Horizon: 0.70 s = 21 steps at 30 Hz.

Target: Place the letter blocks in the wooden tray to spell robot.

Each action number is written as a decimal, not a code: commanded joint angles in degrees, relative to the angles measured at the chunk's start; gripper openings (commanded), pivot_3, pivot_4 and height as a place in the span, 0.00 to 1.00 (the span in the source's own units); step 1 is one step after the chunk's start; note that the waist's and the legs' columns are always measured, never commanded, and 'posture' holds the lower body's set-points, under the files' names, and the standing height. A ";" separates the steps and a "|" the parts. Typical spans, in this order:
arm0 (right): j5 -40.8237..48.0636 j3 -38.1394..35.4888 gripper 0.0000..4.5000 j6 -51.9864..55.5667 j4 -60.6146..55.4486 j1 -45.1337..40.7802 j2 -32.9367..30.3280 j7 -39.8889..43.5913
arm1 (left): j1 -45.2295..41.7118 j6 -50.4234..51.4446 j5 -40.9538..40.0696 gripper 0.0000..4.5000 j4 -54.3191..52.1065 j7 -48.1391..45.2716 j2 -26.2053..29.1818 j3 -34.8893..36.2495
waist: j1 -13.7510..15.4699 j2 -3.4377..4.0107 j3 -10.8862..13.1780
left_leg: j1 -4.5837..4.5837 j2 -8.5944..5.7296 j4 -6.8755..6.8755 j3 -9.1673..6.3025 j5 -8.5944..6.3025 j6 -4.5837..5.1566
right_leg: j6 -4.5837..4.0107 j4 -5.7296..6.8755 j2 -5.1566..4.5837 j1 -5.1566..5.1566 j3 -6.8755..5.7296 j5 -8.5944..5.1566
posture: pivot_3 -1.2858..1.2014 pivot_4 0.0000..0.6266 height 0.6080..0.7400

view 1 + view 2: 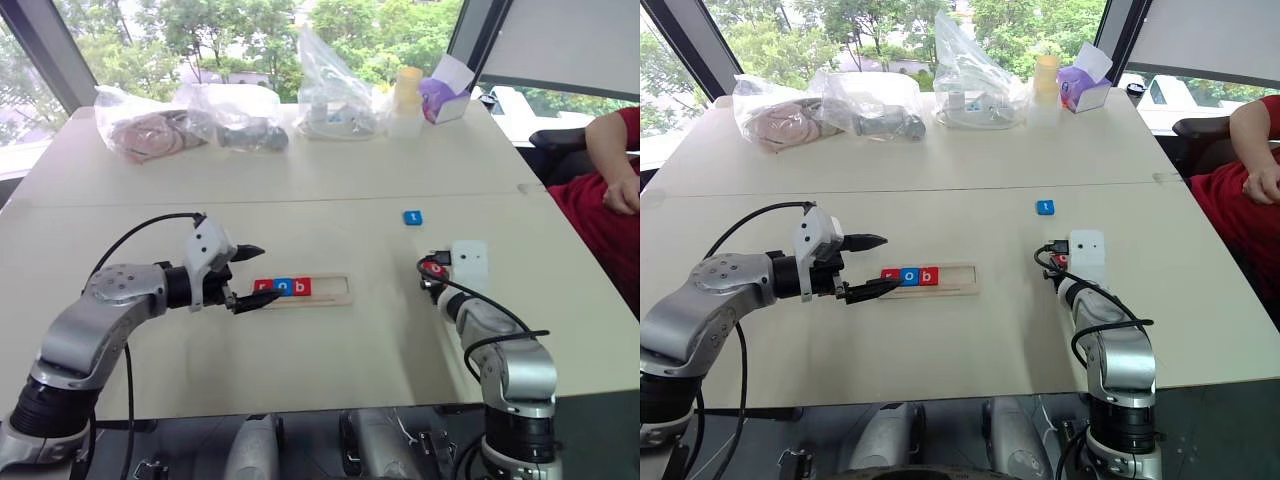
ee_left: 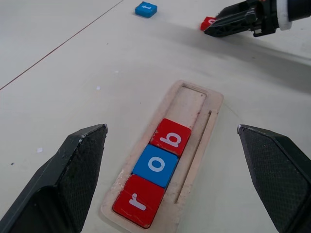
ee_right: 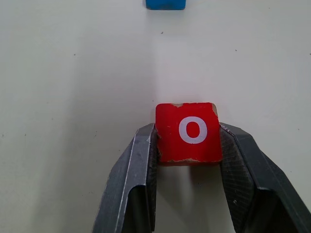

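Overall:
Worktop point(image 1: 330, 370): pale, windows behind.
Far edge: plastic bags point(image 1: 190, 120).
Left pincer point(image 1: 243, 275): released, beside wooden tray point(image 1: 335, 290).
Right pincer point(image 3: 189, 145): clenched on red o block point(image 3: 188, 132).

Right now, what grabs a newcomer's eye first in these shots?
The wooden tray mid-table, with red r, blue o and red b lined up at its left end and the rest bare. The left pincer is open wide at that end. To the right, the right pincer is shut on a red o block, with a lone blue block beyond it.
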 commanded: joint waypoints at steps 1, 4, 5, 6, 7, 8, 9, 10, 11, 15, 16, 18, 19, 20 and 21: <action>3.61 2.51 0.26 2.26 -7.84 2.20 0.57 2.60 | 0.26 -1.25 0.34 1.00 -0.71 -1.31 1.31 0.82 | -0.11 0.02 0.01 | 0.00 0.00 -0.02 0.00 0.00 0.00 | 0.05 0.00 0.00 -0.01 0.00 0.02 | 0.52 0.24 1.00; 5.34 3.84 0.26 6.63 -14.11 4.02 1.78 2.24 | 0.74 -1.45 0.28 1.00 -0.69 -2.53 2.53 1.18 | -0.14 0.04 0.03 | -0.05 0.03 -0.07 -0.04 0.00 0.00 | 0.08 0.01 0.03 -0.09 -0.01 0.04 | 0.52 0.24 1.00; 5.67 4.12 0.26 8.37 -15.74 4.58 2.44 1.74 | 0.93 -1.51 0.18 1.00 -0.75 -2.94 2.93 1.35 | -0.11 0.04 0.03 | -0.05 0.04 -0.07 -0.04 0.00 0.00 | 0.08 0.02 0.03 -0.10 -0.02 0.04 | 0.52 0.24 1.00; 5.70 4.36 0.26 9.92 -17.04 5.08 3.25 0.98 | 1.08 -1.58 0.09 1.00 -0.74 -3.28 3.28 1.55 | -0.06 0.04 0.03 | -0.05 0.04 -0.07 -0.07 0.00 0.00 | 0.08 0.01 0.03 -0.09 -0.03 0.04 | 0.52 0.24 1.00; 5.67 4.64 0.26 11.06 -17.79 5.47 4.10 0.19 | 1.16 -1.71 0.11 1.00 -0.60 -3.52 3.55 1.70 | -0.02 0.04 0.02 | -0.06 0.05 -0.06 -0.07 0.00 0.00 | 0.03 0.01 0.02 -0.09 -0.03 0.01 | 0.52 0.24 1.00; 5.80 4.78 0.26 12.05 -17.85 5.82 5.38 -0.55 | 1.17 -1.88 0.22 1.00 -0.32 -3.72 3.71 1.79 | -0.01 0.03 0.02 | -0.06 0.04 -0.06 -0.07 0.00 0.00 | -0.03 0.01 0.00 -0.09 -0.04 -0.03 | 0.52 0.24 1.00; 5.81 5.21 0.26 12.55 -17.66 6.10 6.12 -1.01 | 1.10 -2.05 0.33 1.00 0.00 -3.82 3.77 1.81 | 0.00 0.04 0.02 | -0.08 0.05 -0.05 -0.07 0.00 0.00 | -0.06 0.00 -0.01 -0.09 -0.04 -0.04 | 0.52 0.24 1.00; 5.79 5.64 0.26 12.84 -17.44 6.37 6.41 -1.21 | 1.06 -2.28 0.53 1.00 0.27 -3.73 3.71 1.75 | 0.00 0.04 0.03 | -0.08 0.04 -0.04 -0.06 0.00 0.00 | -0.07 -0.01 -0.02 -0.09 -0.04 -0.05 | 0.52 0.24 1.00; 6.03 5.57 0.26 13.49 -17.22 6.49 6.88 -1.22 | 0.92 -2.73 1.01 1.00 0.67 -3.57 3.56 1.46 | 0.01 0.04 0.03 | -0.08 0.03 -0.04 -0.05 0.00 0.00 | -0.09 -0.01 -0.04 -0.09 -0.04 -0.06 | 0.52 0.24 1.00; 6.87 4.78 0.60 14.46 -16.19 5.88 7.01 -0.57 | 0.52 -4.65 3.55 1.00 1.66 -3.12 2.73 -0.73 | 0.01 0.03 0.02 | -0.09 0.01 -0.03 -0.04 0.00 0.00 | -0.10 -0.06 -0.05 -0.09 -0.03 -0.06 | 0.52 0.24 1.00; 6.84 4.86 0.70 14.06 -16.06 5.74 6.63 -0.42 | 0.53 -4.55 3.50 1.00 1.50 -2.93 2.21 -0.87 | 0.01 0.03 0.02 | -0.09 0.01 -0.03 -0.04 0.00 0.00 | -0.10 -0.06 -0.05 -0.08 -0.03 -0.06 | 0.52 0.24 1.00; 7.02 5.34 0.93 12.56 -16.30 5.24 5.16 0.45 | 0.55 -4.12 3.08 1.00 1.04 -2.84 1.66 -0.66 | 0.05 0.03 0.02 | -0.09 0.01 -0.03 -0.04 0.00 0.00 | -0.09 -0.06 -0.05 -0.08 -0.03 -0.06 | 0.52 0.24 1.00; 7.54 5.17 0.99 11.66 -16.67 4.86 4.56 1.35 | 0.52 -3.85 2.72 1.00 0.87 -2.84 1.55 -0.31 | 0.04 0.03 0.02 | -0.10 0.01 -0.02 -0.04 0.00 0.00 | -0.09 -0.07 -0.05 -0.08 -0.03 -0.06 | 0.52 0.24 1.00; 8.27 4.62 0.99 10.73 -17.07 4.38 3.80 2.48 | 0.43 -3.42 2.13 1.00 0.73 -2.97 1.53 0.23 | 0.02 0.03 0.03 | -0.11 0.00 -0.02 -0.04 0.00 0.00 | -0.09 -0.08 -0.06 -0.08 -0.03 -0.06 | 0.52 0.24 1.00; 8.84 4.17 0.99 10.09 -17.28 4.10 3.29 3.22 | 0.37 -3.13 1.71 1.00 0.64 -3.06 1.53 0.60 | 0.03 0.04 0.03 | -0.11 0.00 -0.02 -0.04 0.00 0.00 | -0.09 -0.08 -0.05 -0.08 -0.03 -0.06 | 0.52 0.24 1.00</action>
